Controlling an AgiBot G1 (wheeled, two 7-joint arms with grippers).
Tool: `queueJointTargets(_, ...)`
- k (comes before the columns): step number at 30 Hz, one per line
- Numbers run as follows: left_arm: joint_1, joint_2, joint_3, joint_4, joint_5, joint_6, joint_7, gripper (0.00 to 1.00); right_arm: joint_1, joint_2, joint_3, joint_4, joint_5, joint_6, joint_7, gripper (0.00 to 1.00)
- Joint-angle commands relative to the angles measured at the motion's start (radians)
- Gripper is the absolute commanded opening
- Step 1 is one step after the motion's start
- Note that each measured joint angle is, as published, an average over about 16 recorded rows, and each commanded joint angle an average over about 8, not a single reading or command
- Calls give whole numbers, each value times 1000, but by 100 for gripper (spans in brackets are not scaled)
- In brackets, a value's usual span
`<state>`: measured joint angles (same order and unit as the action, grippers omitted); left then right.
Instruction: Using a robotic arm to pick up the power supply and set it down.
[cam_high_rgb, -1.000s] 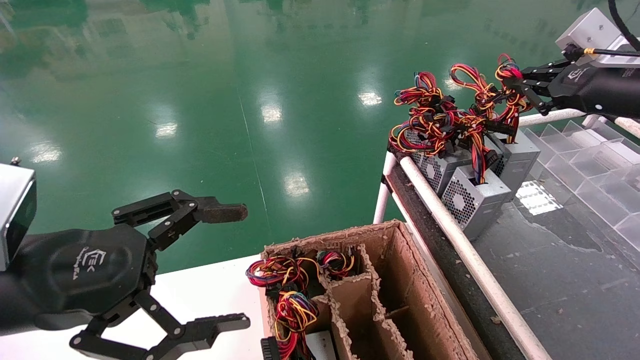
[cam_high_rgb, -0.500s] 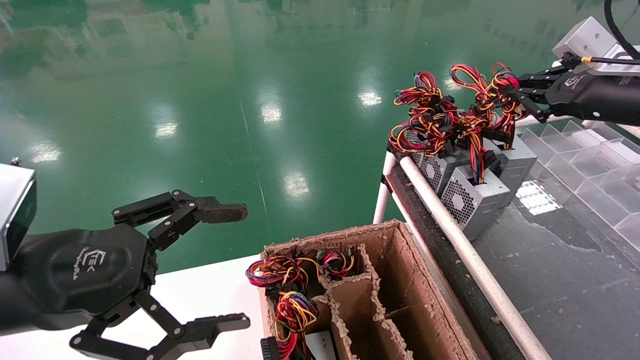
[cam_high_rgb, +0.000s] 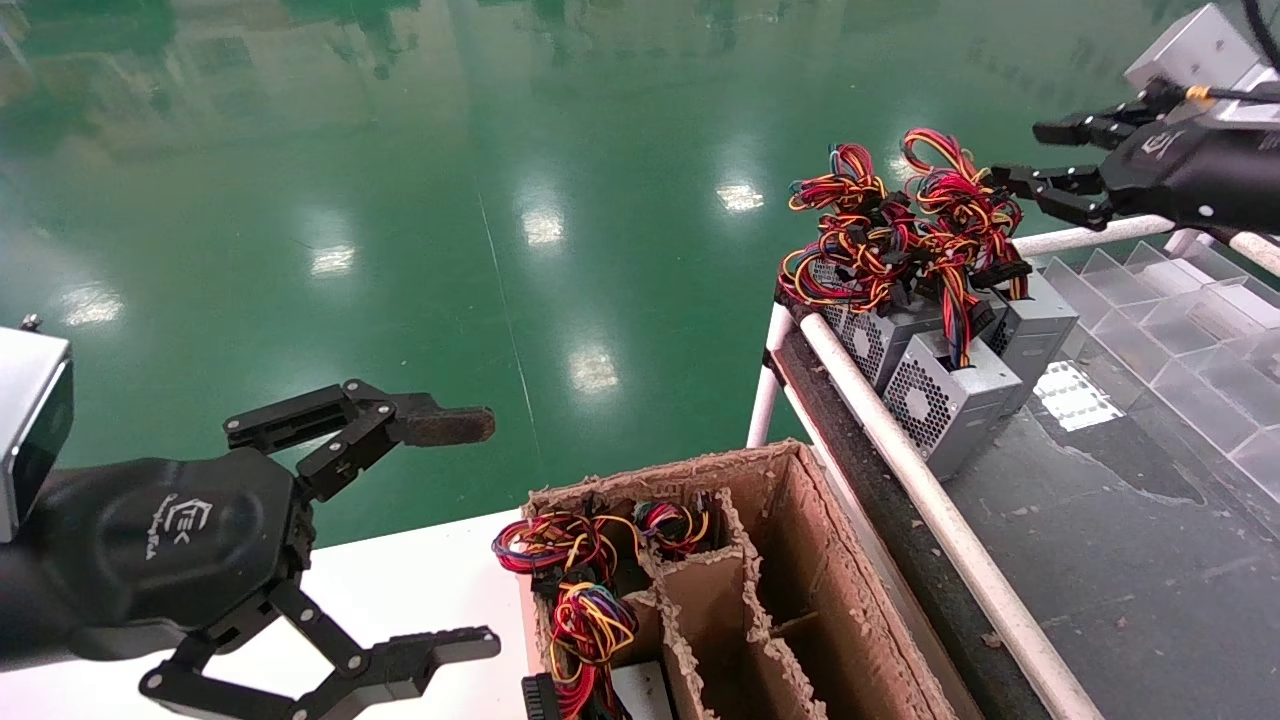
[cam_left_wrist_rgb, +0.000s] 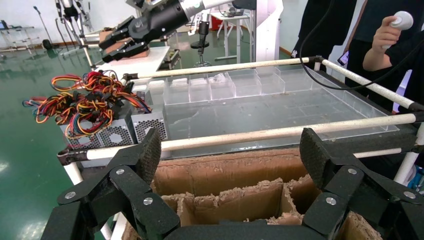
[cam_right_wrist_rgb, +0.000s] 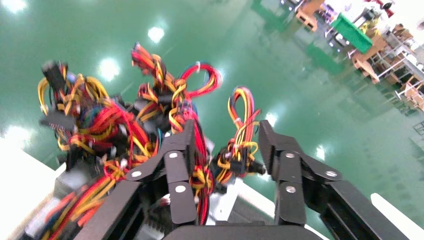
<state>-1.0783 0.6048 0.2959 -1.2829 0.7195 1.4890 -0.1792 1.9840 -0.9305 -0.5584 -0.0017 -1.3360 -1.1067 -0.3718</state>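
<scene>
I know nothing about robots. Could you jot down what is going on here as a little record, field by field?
Right gripper: open, raised beside the wire bundles, holding nothing
Left gripper: open, idle above the white table
Power supplies: grey vented boxes clustered at the rack's corner
Wire bundles: red, yellow, orange and black, tangled on top of the boxes
Cardboard box: divided; left cells hold wired units, right cells look empty
Clear tray: compartmented, on the rack behind the boxes
People: a hand with a controller in the left wrist view

Bright overhead lamps glare off the glossy green floor (cam_high_rgb: 450, 200); the right wrist view shows motion blur.
</scene>
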Motion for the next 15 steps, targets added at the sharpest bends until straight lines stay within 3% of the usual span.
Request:
queueJointTargets(1,0,0,0,0,0,0,0,100,5,5,9,0,12,-12,4,100)
queueJointTargets(7,0,0,1,0,0,0,0,100,8,49,87,-9,126,-132,70,100)
queueJointTargets(15,0,0,1,1,-1,0,1,100,-86,87,128,120,204,-188,141,100)
